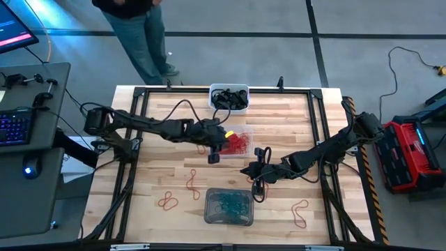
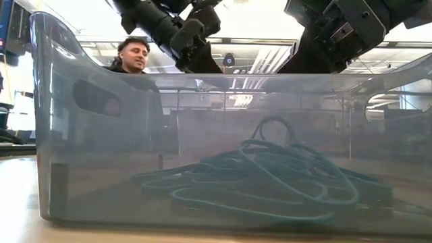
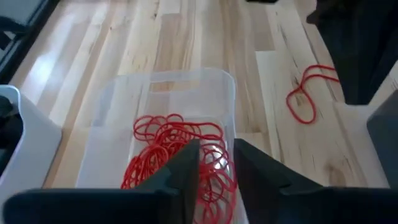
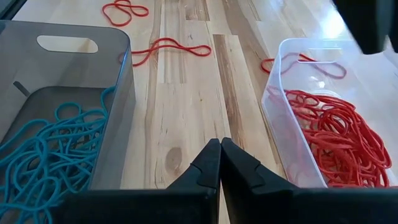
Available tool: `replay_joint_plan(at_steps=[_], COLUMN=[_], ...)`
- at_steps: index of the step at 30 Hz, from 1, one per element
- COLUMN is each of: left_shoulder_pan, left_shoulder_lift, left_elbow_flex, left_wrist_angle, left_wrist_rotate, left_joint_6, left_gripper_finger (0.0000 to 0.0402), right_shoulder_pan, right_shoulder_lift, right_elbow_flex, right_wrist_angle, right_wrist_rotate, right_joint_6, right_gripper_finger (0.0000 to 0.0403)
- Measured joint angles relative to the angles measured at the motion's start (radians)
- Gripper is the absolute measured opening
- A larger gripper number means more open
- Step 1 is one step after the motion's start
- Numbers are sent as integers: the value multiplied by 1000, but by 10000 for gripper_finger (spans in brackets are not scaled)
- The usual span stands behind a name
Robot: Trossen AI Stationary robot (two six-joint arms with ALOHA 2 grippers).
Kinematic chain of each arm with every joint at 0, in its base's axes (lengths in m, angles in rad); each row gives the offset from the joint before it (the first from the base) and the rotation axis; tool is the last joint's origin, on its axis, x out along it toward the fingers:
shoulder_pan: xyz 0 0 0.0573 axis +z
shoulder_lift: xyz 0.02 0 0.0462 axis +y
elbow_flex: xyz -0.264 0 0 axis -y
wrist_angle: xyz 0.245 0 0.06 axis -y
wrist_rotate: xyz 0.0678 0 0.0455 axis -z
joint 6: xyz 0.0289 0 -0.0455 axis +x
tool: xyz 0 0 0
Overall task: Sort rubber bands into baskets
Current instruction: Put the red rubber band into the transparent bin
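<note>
My left end effector (image 3: 216,163) hangs spread, holding nothing, right above the clear basket (image 3: 230,93) of red bands (image 3: 174,146), near the table's middle. My right end effector (image 4: 220,163) is pressed together.

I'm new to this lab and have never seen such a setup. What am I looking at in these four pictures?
It is a robot with two dark arms at a wooden table, each ending in a two-finger gripper. One picture looks straight down from above, one looks level across the table through the grey basket, and two come from cameras on the arms' wrists.

On the table stand three baskets: the grey basket holds teal rubber bands, the clear basket holds red rubber bands, and the white basket at the far edge holds dark parts and cables. A few loose red bands lie on the wood.

The left gripper hangs over the clear basket, fingers slightly apart, with nothing visibly held. The right gripper is shut and empty, between the grey and clear baskets. A person stands behind the table.
</note>
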Motion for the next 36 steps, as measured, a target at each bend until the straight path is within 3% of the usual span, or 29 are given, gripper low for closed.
replay_joint_plan(at_steps=[5, 12, 22, 36], left_shoulder_pan=[-15, -45, -124, -218], left_shoulder_lift=[-6, -75, -276, -498], left_elbow_flex=[-49, -157, -289, -544], left_wrist_angle=[37, 134, 164, 201], left_wrist_rotate=[-28, -92, -175, -293], left_joint_6=[12, -17, -25, -147], left_gripper_finger=[117, 101, 94, 94], right_shoulder_pan=[0, 0, 0, 0], right_shoulder_lift=[0, 0, 0, 0], right_elbow_flex=[0, 0, 0, 0], right_wrist_angle=[0, -2, 0, 0], right_wrist_rotate=[0, 0, 0, 0], right_joint_6=[0, -1, -5, -7], right_gripper_finger=[0, 0, 0, 0])
